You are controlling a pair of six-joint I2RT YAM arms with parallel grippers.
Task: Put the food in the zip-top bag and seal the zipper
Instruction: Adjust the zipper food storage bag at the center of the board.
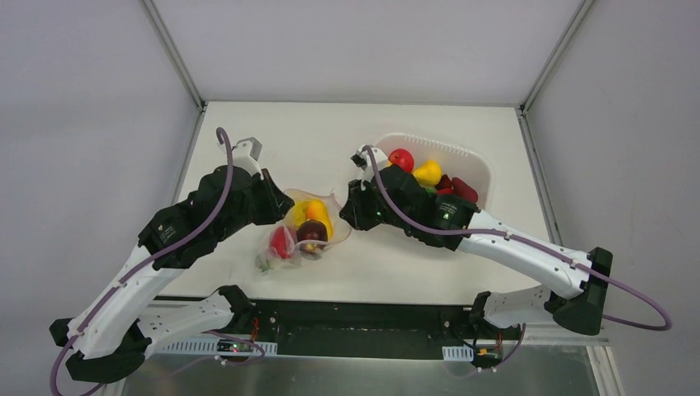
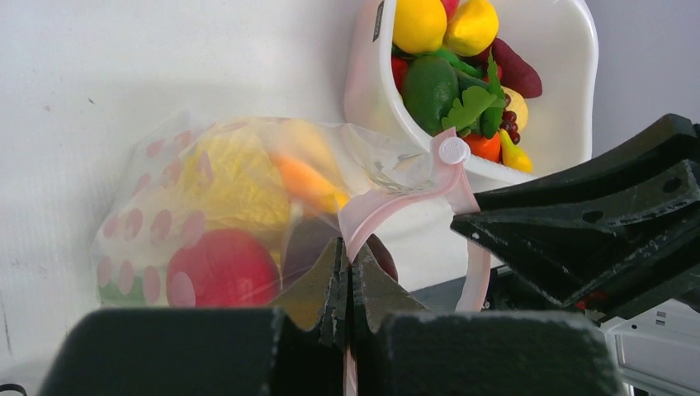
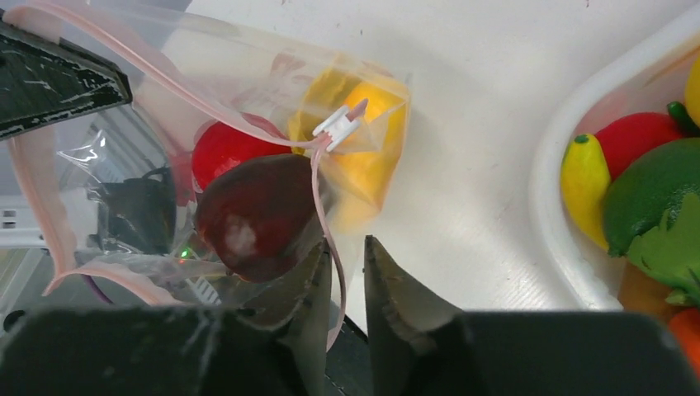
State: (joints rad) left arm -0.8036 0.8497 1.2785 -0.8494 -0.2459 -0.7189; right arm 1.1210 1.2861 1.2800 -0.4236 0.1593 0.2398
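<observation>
Pink-red zipper [image 3: 320,198] ran lengthwise between the barely parted jaws of our right gripper [image 3: 347,245], not yet pinched; our left gripper [image 2: 348,246] clamped the strip farther along. Beyond sat the white slider [image 3: 338,125], then the zip-top bag [image 3: 248,82] holding food [image 3: 256,214] on the table [image 3: 495,99].

We see the zip-top bag [image 2: 157,223] clear with pink spots, and its zipper [image 2: 388,206] pale pink with a white slider [image 2: 453,150]. The food [image 2: 221,268] inside is red, yellow, orange, dark purple, perhaps some green. The basket [image 2: 569,74] is white.
</observation>
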